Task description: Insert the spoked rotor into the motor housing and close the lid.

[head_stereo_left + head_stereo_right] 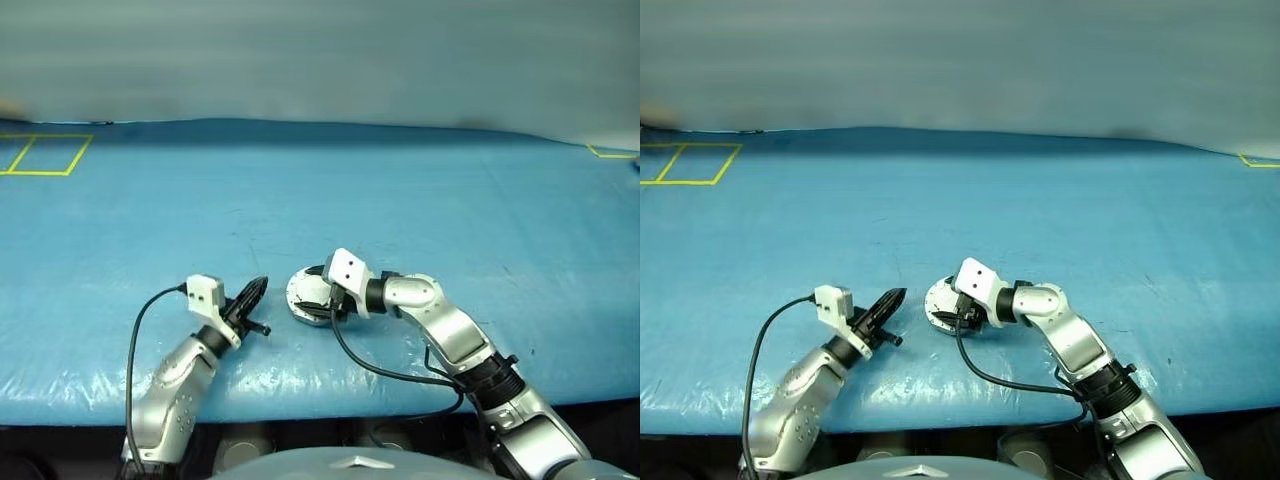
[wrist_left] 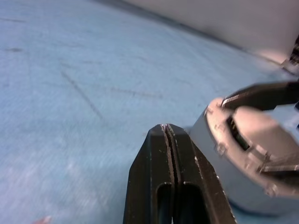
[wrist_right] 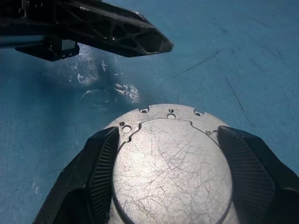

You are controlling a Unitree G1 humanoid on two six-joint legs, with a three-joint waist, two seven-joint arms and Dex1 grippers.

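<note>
My right gripper [image 1: 318, 302] is shut on the motor housing [image 1: 298, 290], a shallow round silver piece held near the front middle of the blue table. In the right wrist view its flat scratched silver face [image 3: 173, 163], with small holes along the rim, sits between the two black fingers [image 3: 100, 172]. I cannot tell whether that face is the lid. The spoked rotor is hidden. My left gripper [image 1: 260, 288] is shut and empty, its pointed tips just left of the housing [image 2: 243, 154] and apart from it.
The blue table cover [image 1: 400, 200] stretches wide behind and to both sides of the arms. A yellow taped rectangle [image 1: 45, 155] lies at the far left and a yellow mark [image 1: 610, 152] at the far right. The table's front edge [image 1: 300, 405] runs close below the arms.
</note>
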